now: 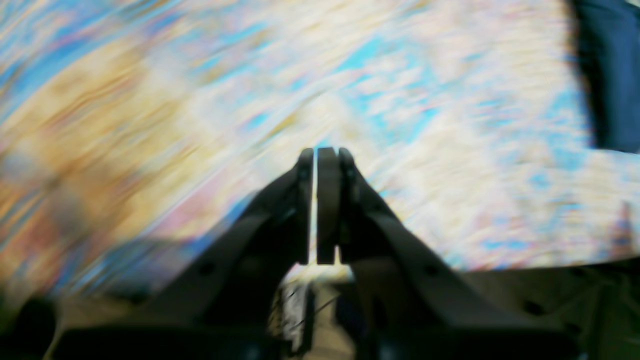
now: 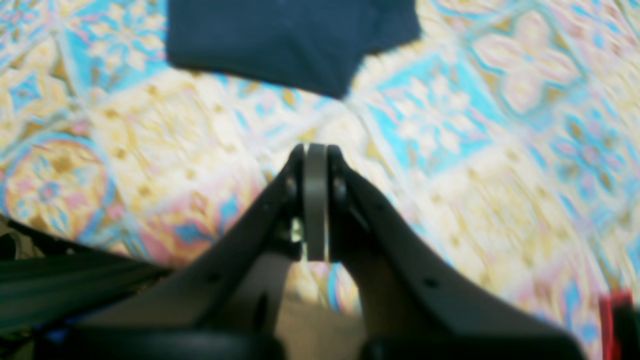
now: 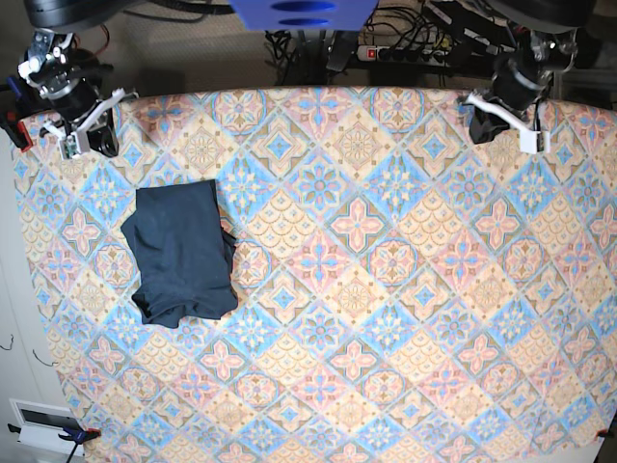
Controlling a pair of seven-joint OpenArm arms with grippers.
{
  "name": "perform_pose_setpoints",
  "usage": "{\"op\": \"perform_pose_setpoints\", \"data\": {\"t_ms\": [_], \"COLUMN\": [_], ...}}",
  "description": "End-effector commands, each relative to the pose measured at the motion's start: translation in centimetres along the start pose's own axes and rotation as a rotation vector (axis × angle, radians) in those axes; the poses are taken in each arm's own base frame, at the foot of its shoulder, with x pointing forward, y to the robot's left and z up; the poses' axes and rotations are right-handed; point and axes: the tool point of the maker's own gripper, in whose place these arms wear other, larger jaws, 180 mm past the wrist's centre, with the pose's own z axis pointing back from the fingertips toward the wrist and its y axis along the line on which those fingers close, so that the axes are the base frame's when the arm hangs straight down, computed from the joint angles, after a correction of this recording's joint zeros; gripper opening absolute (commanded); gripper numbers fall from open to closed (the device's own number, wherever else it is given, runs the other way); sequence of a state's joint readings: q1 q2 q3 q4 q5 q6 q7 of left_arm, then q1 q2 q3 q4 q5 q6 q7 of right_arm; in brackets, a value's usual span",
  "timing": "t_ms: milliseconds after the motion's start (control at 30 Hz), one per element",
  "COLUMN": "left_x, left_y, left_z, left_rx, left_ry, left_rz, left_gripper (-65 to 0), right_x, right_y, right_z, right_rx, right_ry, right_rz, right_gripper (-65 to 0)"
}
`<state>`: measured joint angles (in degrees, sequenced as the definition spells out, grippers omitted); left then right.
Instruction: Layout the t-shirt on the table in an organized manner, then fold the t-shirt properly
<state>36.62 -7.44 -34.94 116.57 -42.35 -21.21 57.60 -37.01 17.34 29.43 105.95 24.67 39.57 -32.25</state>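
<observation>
Both arms sit at the far corners of the table [image 3: 386, 318], well apart from the work. The left gripper [image 1: 316, 155] has its jaws pressed together with only a hairline slit between the pads, holding nothing. The right gripper [image 2: 315, 150] is the same, jaws together and empty.

What could go wrong: judging by the compact shape, the fold looks about done, so the main risk is a needless extra touch. The bundle sits close to the left edge of the table, so a push or drag from the arm on that side could slide it toward the edge or pull the layers open. The loose flap sticking out on the bundle's right side could snag on closed jaws sweeping past. The left wrist view is heavily smeared, so that view is no help for any aiming.

The t-shirt [image 3: 181, 253] lies on the left side of the table, roughly mid-depth, nearer the right arm's corner. It's plain dark navy with no print, folded into a rough upright rectangle. The edges are uneven, the near-left corner is rounded and bunched, and the surface is a bit wrinkly. Not a crisp fold, but compact, and nothing is touching it
</observation>
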Motion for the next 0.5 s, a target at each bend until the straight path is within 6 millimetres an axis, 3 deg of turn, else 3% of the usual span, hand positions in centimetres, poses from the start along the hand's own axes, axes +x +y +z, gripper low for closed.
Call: {"op": "perform_pose_setpoints", "data": {"t_ms": [0, 200, 467], "left_x": [0.4, -4.1, -10.1], "left_y": [0.2, 3.3, 4.5], "left_z": [1.4, 5.5, 10.1], "left_rx": [0.009, 0.126, 0.195], "left_ry": [-0.02, 0.108, 0.311], "left_rz": [-0.019, 0.001, 0.028], "left_gripper": [-65.0, -65.0, -65.0], "right_x": [-0.2, -4.0, -11.1], "right_y": [0.0, -0.5, 0.0], "right_z": [0.9, 3.5, 7.3], "right_rx": [0.004, -0.022, -0.02], "right_ry": [0.001, 0.109, 0.311], "right_rz": [0.005, -0.017, -0.091], "right_gripper": [-64.8, -64.8, -64.8]}}
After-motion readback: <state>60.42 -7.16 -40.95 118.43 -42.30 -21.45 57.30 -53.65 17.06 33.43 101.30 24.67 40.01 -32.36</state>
